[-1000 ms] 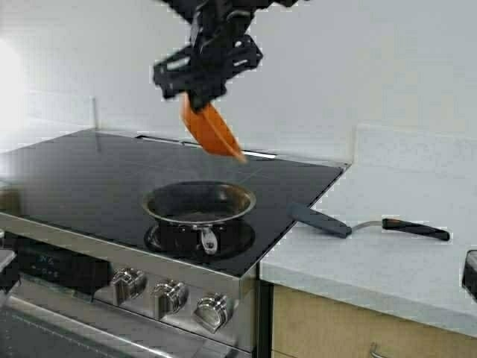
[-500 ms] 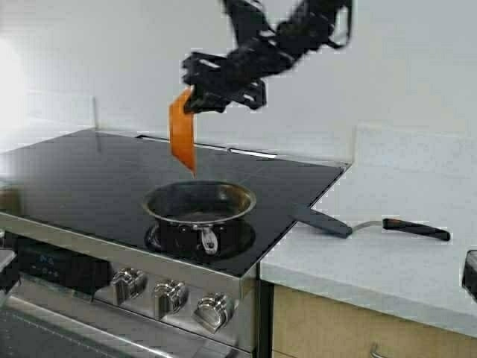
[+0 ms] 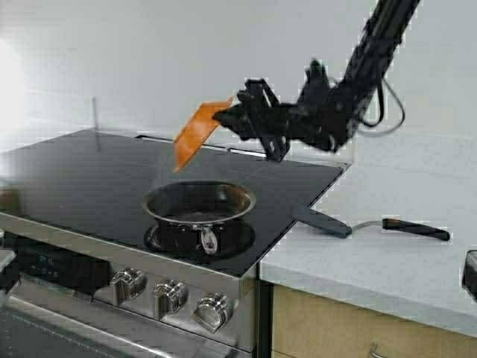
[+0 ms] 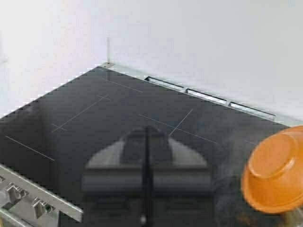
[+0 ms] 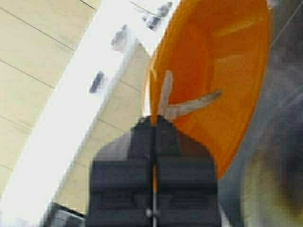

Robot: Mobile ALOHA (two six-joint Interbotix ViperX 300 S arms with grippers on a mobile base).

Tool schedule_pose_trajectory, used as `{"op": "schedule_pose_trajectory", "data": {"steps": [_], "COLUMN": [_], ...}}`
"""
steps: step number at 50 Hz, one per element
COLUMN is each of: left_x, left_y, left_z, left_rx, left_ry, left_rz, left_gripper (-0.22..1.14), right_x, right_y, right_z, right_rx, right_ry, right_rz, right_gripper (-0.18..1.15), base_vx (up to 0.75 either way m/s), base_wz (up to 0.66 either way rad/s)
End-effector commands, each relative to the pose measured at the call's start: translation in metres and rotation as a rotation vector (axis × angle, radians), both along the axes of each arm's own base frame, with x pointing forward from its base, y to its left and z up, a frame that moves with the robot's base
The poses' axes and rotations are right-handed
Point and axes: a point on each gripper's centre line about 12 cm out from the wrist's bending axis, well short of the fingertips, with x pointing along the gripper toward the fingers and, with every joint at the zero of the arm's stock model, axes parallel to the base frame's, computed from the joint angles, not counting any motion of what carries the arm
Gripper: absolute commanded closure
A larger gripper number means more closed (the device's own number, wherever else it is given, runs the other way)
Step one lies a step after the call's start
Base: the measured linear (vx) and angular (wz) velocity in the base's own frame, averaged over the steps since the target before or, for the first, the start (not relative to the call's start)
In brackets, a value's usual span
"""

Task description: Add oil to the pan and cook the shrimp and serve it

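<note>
My right gripper (image 3: 229, 112) reaches in from the right and is shut on the rim of an orange bowl (image 3: 194, 136), which it holds tipped steeply in the air above and just behind the pan (image 3: 199, 203). The right wrist view shows that gripper (image 5: 152, 120) clamped on the bowl's (image 5: 215, 80) edge, with only pale streaks inside the bowl. The steel pan sits on the black stovetop (image 3: 82, 171) with its short handle toward me. No shrimp or oil shows in any view. My left gripper (image 4: 146, 132) is shut on nothing above the stovetop, with the orange bowl (image 4: 274, 172) off to one side.
A black spatula (image 3: 350, 224) lies on the white counter (image 3: 387, 261) right of the stove, its blade overlapping the stove edge. Three knobs (image 3: 170, 297) line the stove front. A white wall stands behind the stove.
The right arm has swung from over the stove to the right and lower. The orange bowl has turned with it and now tilts over the back of the pan.
</note>
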Motion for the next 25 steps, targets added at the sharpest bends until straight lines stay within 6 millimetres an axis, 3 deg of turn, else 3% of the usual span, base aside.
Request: {"op": "schedule_pose_trajectory", "data": {"steps": [1, 18, 25], "left_x": [0.002, 0.002, 0.002], "left_y": [0.000, 0.000, 0.000], "left_z": [0.004, 0.003, 0.003], "left_rx": [0.001, 0.000, 0.001], "left_ry": [-0.008, -0.003, -0.005], "left_rz": [0.002, 0.002, 0.002], "left_gripper": [0.89, 0.89, 0.89], "right_x": [0.001, 0.000, 0.001], "right_y": [0.000, -0.007, -0.011], "right_z": [0.005, -0.035, -0.036], "right_rx": [0.133, 0.193, 0.265], "right_ry": [0.000, 0.108, 0.134], "right_rz": [0.015, -0.002, 0.010], "right_gripper": [0.92, 0.92, 0.92], "base_vx": [0.00, 0.00, 0.00], "base_wz": [0.00, 0.00, 0.00]}}
